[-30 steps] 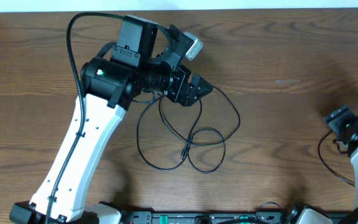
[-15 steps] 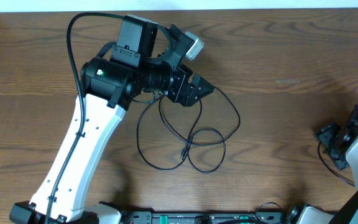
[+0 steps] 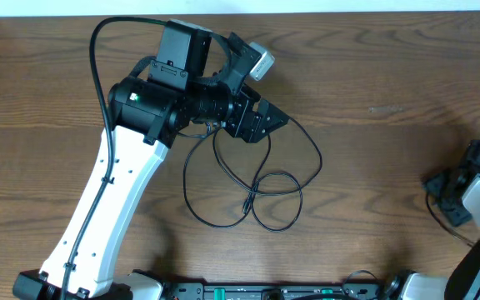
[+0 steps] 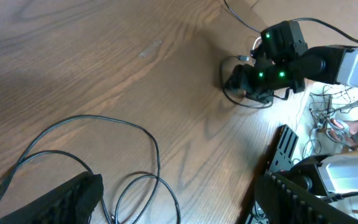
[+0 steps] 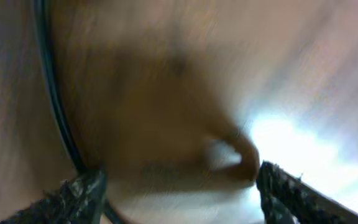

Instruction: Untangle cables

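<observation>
Left fingers [image 4: 61,202] spread, cables [image 3: 254,185] central, table [image 3: 390,67] edges distant

The left arm [image 3: 107,200] has a long, smooth white link that narrows toward its upper end. A thick black lead [image 3: 95,58] runs along it and arches free at the top. Its upper joints are stubby black cylinders, and one carries a small green light [image 3: 136,97]. A black box [image 3: 182,50] and a silver-grey camera [image 3: 259,62] are mounted near the wrist. The left end effector [image 4: 179,183] has black fingers [image 4: 64,200] with a grainy face. The right arm [image 4: 353,65] has the same white shell, and its black wrist [image 4: 281,53] is dotted with green lights [image 4: 260,75]. The right end effector [image 5: 182,174] has dark, rough fingers [image 5: 82,196], seen blurred.
</observation>
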`<action>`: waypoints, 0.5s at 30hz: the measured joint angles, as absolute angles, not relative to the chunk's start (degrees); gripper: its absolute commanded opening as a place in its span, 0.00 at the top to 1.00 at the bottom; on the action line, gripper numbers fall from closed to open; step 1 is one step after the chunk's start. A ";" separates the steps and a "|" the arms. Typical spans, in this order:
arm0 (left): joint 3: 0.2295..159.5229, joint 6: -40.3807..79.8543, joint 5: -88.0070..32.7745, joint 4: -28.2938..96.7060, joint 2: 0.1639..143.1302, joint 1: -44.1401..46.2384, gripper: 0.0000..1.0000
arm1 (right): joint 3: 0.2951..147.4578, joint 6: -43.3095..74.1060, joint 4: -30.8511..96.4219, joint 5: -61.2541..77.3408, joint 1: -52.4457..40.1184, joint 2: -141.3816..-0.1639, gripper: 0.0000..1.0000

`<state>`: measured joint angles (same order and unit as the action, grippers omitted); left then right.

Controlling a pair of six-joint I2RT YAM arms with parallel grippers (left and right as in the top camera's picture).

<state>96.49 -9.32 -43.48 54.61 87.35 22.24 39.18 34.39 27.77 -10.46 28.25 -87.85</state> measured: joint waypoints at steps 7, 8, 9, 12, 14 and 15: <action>96.49 -10.39 -43.62 54.59 87.35 22.24 0.16 | 40.12 34.06 25.43 -9.17 28.21 -89.52 0.43; 96.49 -10.57 -43.62 54.61 87.35 22.24 0.16 | 40.14 33.71 24.97 -9.04 28.21 -89.62 0.43; 96.49 -10.61 -43.62 54.57 87.35 22.24 0.16 | 40.14 33.41 24.73 -8.97 28.21 -89.65 0.43; 96.49 -10.81 -43.62 54.61 87.35 22.24 0.16 | 40.16 31.97 23.94 -8.45 28.23 -89.76 0.40; 96.49 -11.00 -43.62 54.61 87.35 22.24 0.16 | 40.29 30.70 23.57 -7.79 28.25 -89.86 0.40; 96.49 -11.03 -43.62 54.61 87.35 22.24 0.16 | 40.32 30.26 23.24 -7.40 28.25 -89.89 0.40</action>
